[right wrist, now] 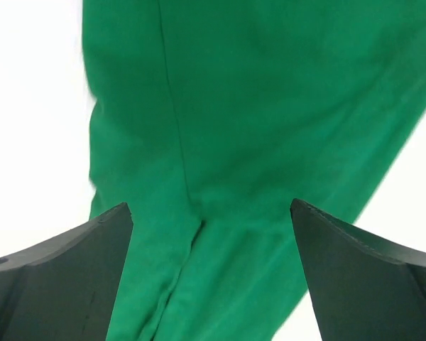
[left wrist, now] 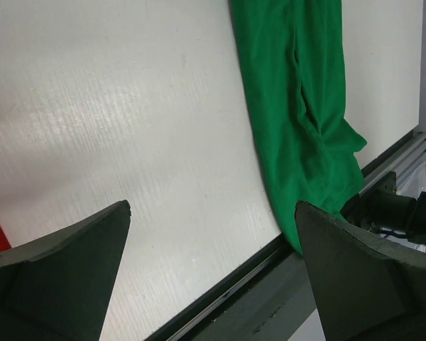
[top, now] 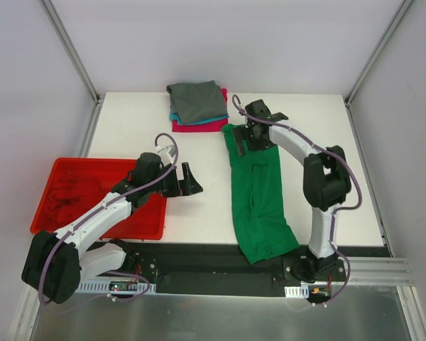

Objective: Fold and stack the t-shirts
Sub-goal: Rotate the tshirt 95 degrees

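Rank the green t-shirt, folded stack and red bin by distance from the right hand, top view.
1. green t-shirt: directly under the right hand, which is over its far end.
2. folded stack: just left of the hand, at the back.
3. red bin: far over on the left side.

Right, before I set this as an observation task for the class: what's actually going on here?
Two robot arms are folding t-shirts. The green t-shirt lies in a long strip on the table, its near end reaching past the front edge. The right gripper is open above its far end. The left gripper is open over bare table beside the red bin, holding nothing. A stack of folded shirts, grey on top, sits at the far edge.
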{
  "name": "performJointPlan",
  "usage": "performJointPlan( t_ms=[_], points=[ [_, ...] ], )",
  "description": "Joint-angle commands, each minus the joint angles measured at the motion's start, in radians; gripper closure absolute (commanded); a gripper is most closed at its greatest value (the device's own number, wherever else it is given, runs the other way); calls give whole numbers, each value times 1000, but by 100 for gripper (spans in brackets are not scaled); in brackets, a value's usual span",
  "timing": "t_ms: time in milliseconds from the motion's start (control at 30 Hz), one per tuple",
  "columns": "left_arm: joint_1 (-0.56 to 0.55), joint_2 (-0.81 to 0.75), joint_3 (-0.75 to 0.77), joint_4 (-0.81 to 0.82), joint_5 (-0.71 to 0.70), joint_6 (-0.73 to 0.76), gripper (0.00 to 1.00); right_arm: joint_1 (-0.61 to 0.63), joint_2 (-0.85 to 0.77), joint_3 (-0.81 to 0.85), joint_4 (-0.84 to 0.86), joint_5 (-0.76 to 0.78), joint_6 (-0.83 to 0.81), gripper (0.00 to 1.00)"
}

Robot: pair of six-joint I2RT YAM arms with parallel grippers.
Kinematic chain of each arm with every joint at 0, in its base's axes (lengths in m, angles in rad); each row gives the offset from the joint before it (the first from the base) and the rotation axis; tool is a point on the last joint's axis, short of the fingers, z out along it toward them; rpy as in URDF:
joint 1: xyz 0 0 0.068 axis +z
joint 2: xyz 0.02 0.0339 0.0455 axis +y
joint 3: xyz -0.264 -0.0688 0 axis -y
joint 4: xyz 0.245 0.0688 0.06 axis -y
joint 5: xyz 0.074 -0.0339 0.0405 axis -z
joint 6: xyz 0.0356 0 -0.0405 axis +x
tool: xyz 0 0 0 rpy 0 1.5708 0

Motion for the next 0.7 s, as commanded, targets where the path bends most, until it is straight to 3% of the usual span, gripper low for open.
performJointPlan(
  t_ms=[0,200,400,667],
  points=[
    [-1,-39,18,-31,-34,68,1,-7,159,156,-76,-19,-54,4],
    [-1,7,62,-40,-35,91,1,-61,329,300,-166,31,39,4],
    [-1,102,119,-45,-26,101,1,-157,458,453,-265,-28,221,4],
    [-1,291,263,-45,12,119,1,-194,603,723,-237,-75,414,4]
  ],
)
